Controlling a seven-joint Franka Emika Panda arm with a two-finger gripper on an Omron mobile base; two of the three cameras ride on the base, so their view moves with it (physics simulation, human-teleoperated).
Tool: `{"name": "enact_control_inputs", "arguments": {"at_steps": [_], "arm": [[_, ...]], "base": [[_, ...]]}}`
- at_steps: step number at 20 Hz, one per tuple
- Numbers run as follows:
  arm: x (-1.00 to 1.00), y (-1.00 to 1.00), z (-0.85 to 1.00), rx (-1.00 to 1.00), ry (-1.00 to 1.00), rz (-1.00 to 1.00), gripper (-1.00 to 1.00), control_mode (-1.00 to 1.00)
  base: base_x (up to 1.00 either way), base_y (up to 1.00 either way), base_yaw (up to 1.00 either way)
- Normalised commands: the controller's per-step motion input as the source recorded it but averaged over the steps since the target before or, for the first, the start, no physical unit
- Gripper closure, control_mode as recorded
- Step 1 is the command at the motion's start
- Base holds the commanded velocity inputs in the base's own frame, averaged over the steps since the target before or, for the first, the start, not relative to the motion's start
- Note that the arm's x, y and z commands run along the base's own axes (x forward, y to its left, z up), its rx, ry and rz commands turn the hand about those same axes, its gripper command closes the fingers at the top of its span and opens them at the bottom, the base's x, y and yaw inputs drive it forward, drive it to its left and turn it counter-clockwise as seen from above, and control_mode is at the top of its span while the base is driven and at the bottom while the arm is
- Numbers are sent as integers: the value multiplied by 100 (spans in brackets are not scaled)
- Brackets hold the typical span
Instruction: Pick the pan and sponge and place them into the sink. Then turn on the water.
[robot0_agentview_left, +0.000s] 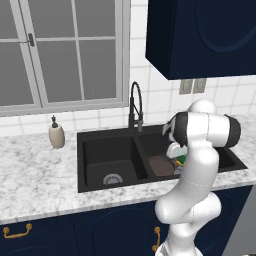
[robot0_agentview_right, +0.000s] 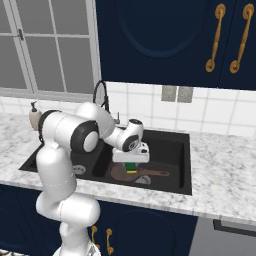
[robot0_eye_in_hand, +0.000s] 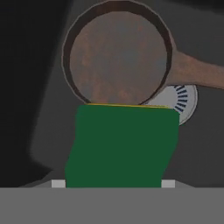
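A matt black sink (robot0_agentview_left: 95, 142) set in glossy grey-veined marble counter (robot0_agentview_left: 35, 170) holds a dull, rust-mottled pan (robot0_eye_in_hand: 118, 54) with a wood-toned handle, beside a ribbed silver metal drain (robot0_eye_in_hand: 181, 99) and a flat-green sponge (robot0_eye_in_hand: 122, 146).

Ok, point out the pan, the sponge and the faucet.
pan (robot0_eye_in_hand: 118, 54), hand view: middle of its reddish-brown inside.
sponge (robot0_eye_in_hand: 122, 146), hand view: middle of its green face.
faucet (robot0_agentview_left: 135, 107), left base view: its coiled black neck.
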Motion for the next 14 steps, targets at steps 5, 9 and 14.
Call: {"name": "enact_control_inputs", "arguments": {"at_steps": [5, 9, 14], "arm": [[27, 2, -38, 9, -9, 7, 100, -100], [38, 0, -16, 1, 0, 7, 100, -100], [33, 0, -22, 0, 0, 7, 100, -100]], "base": [[0, 0, 0], [0, 0, 0], [0, 0, 0]]}}
